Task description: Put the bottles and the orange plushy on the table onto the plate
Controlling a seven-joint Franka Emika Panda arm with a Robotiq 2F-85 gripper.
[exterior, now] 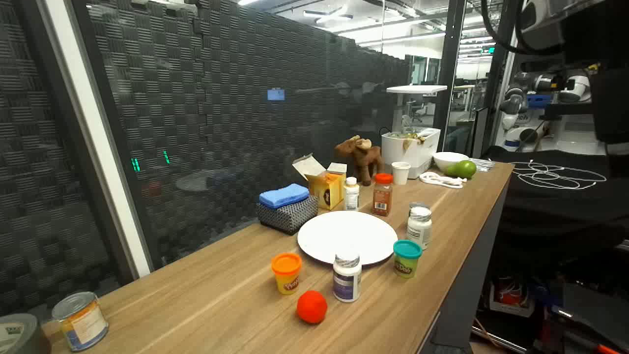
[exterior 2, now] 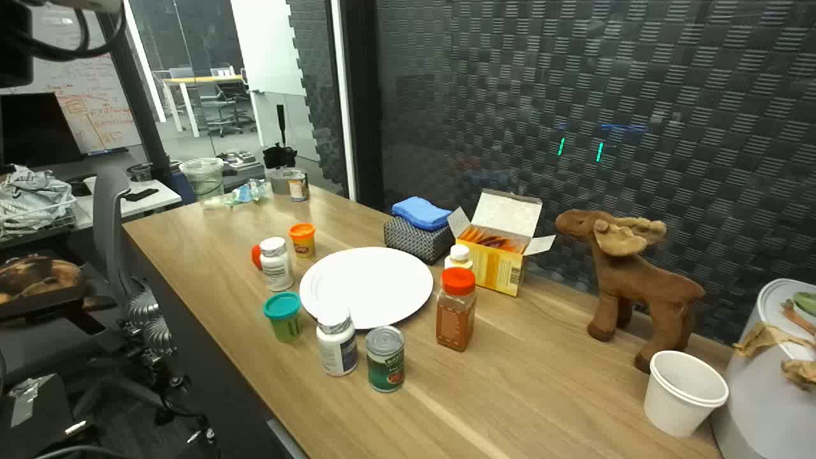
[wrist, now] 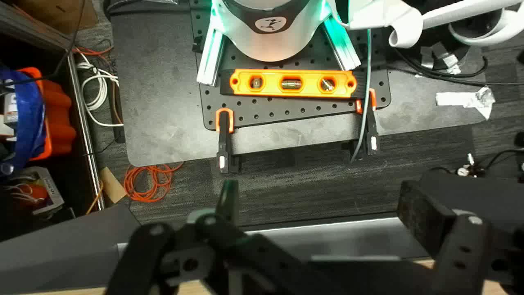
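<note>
At the far end I have fingers (wrist: pixel 425 219) spread wide, empty; one plate (exterior: pixel 344 235), bare, on the desk (exterior: pixel 221 297); white bottles (exterior: pixel 347 280), lidded tubs (exterior: pixel 406 260) and red-capped jar (exterior: pixel 382 196) beside the plate; one orange ball (exterior: pixel 311 307) — presumably the plushy — near it; none placed, all left, I judge.

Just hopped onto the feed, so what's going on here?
Nothing is being handled: the claw is open and empty. The purple-labelled bottle, the red-lidded bottle and the orange-red ball are all on the table, off the white plate, so the loading is not yet done.
</note>
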